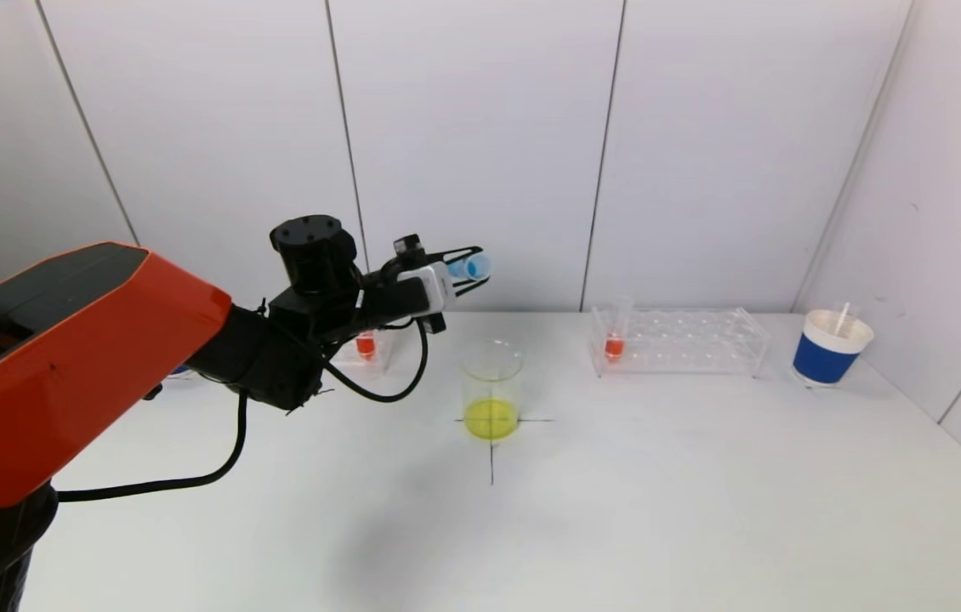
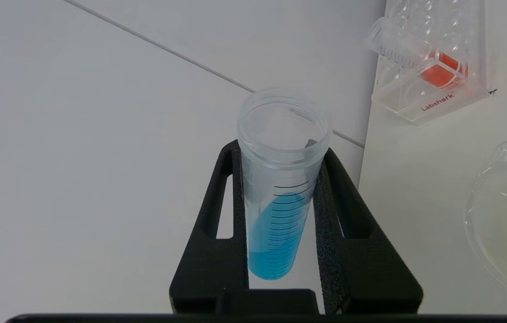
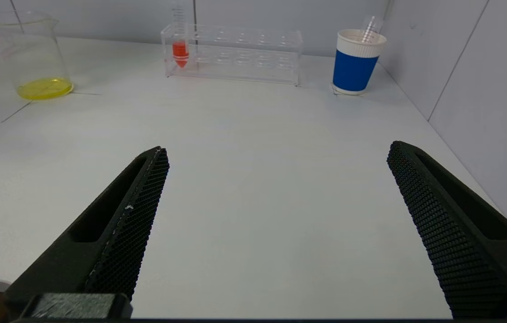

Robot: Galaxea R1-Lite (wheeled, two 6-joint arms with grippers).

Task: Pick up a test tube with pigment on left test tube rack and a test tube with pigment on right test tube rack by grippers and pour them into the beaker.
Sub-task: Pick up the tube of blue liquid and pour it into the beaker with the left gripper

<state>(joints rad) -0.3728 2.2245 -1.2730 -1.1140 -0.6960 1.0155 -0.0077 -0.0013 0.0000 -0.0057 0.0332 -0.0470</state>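
Observation:
My left gripper (image 1: 470,267) is shut on a clear test tube (image 1: 475,267) with blue pigment, held high and tipped on its side, mouth pointing right. In the head view it hangs above and slightly left of the beaker (image 1: 491,389), which holds yellow liquid. In the left wrist view the tube (image 2: 280,193) sits between the black fingers (image 2: 217,215), the blue liquid pooled along its lower side. The right rack (image 1: 693,342) holds a red-pigment tube (image 1: 614,342) at its left end. The left rack is mostly hidden behind my arm; its red tube (image 1: 366,344) shows. My right gripper (image 3: 278,150) is open and empty, high over the table.
A blue and white paper cup (image 1: 831,348) with a clear tube in it stands at the back right, by the side wall. The beaker stands on a black cross mark (image 1: 491,450). White walls close the table at the back and right.

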